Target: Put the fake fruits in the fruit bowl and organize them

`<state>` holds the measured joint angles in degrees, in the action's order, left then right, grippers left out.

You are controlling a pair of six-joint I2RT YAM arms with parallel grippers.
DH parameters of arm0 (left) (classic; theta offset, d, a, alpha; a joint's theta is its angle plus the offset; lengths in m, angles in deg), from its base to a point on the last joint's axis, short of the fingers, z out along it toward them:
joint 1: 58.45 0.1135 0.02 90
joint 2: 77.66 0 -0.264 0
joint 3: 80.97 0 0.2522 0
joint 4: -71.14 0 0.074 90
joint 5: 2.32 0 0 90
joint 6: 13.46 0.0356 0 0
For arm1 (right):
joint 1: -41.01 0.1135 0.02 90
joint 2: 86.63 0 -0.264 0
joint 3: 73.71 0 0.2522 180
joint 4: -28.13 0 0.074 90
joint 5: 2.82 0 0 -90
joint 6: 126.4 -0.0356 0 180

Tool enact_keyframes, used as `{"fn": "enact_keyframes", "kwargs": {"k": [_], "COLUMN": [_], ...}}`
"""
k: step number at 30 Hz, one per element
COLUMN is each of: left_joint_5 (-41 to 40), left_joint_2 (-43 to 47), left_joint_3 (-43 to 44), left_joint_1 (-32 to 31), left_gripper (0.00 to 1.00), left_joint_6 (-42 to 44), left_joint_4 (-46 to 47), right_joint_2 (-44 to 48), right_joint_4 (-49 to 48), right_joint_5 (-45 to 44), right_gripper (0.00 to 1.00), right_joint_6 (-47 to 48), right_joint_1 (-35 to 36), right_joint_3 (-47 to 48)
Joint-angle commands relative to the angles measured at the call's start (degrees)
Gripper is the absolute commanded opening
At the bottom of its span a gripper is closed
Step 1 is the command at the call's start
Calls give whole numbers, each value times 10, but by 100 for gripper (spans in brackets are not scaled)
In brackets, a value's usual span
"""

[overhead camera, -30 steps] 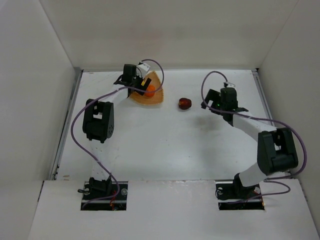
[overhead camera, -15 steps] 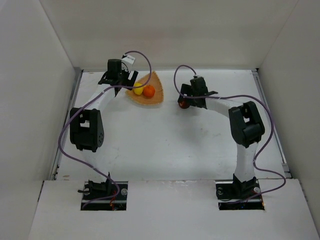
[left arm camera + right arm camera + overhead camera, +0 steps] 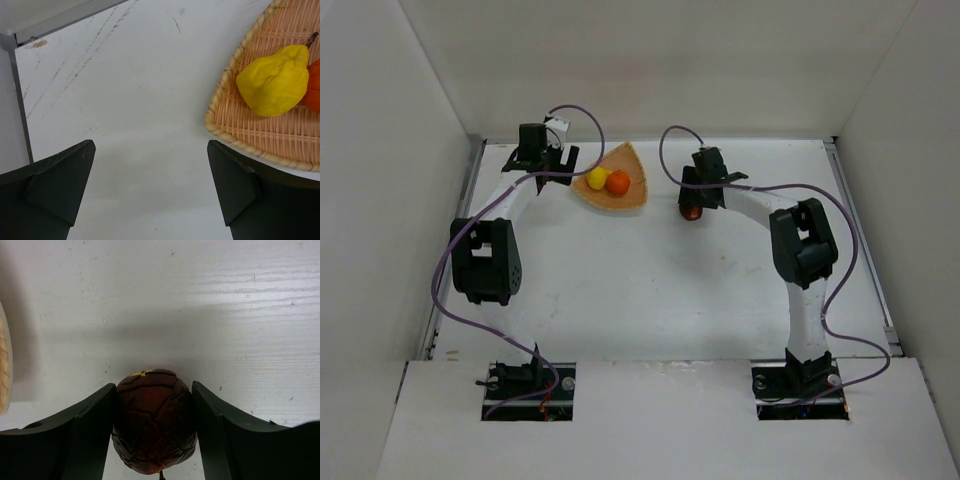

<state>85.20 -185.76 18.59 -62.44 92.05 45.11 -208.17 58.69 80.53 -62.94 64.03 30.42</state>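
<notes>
The tan woven fruit bowl (image 3: 636, 196) lies at the back of the table, left of centre. A yellow pear (image 3: 597, 178) and an orange (image 3: 618, 182) rest in it, touching. My left gripper (image 3: 556, 160) hovers open and holds nothing just left of the bowl. Its wrist view shows the pear (image 3: 274, 80), a slice of the orange (image 3: 312, 87) and the bowl's rim (image 3: 225, 131) beyond the right finger (image 3: 235, 185). My right gripper (image 3: 154, 385) is shut on the dark red apple (image 3: 154, 430), which sits low over the table right of the bowl. From above, the apple (image 3: 692, 213) is partly hidden.
White walls enclose the table on three sides. A metal rail (image 3: 20, 105) runs along the table's left edge, close to my left gripper. The bowl's edge (image 3: 4, 370) shows at the far left of the right wrist view. Purple cables (image 3: 670, 140) loop above both wrists.
My right arm swung left to the apple and its fingers closed on it. My left gripper drew back left from the bowl, uncovering the pear and orange.
</notes>
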Motion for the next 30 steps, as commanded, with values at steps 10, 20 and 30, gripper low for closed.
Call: {"fn": "enact_keyframes", "kwargs": {"k": [10, 20, 30], "left_joint_5": [4, 4, 4], "left_joint_2": [52, 56, 50], "left_joint_3": [-38, -48, -46], "left_joint_1": [61, 70, 70], "left_gripper": [98, 98, 98], "left_joint_6": [-58, -53, -60], "left_joint_4": [7, 15, 15], "right_joint_2": [7, -85, -90], "right_joint_4": [-70, -102, -142], "right_joint_5": [19, 15, 16], "right_gripper": [12, 13, 85], "right_joint_6": [0, -104, -124], "right_joint_1": [89, 117, 119], "right_joint_3": [137, 196, 188]}}
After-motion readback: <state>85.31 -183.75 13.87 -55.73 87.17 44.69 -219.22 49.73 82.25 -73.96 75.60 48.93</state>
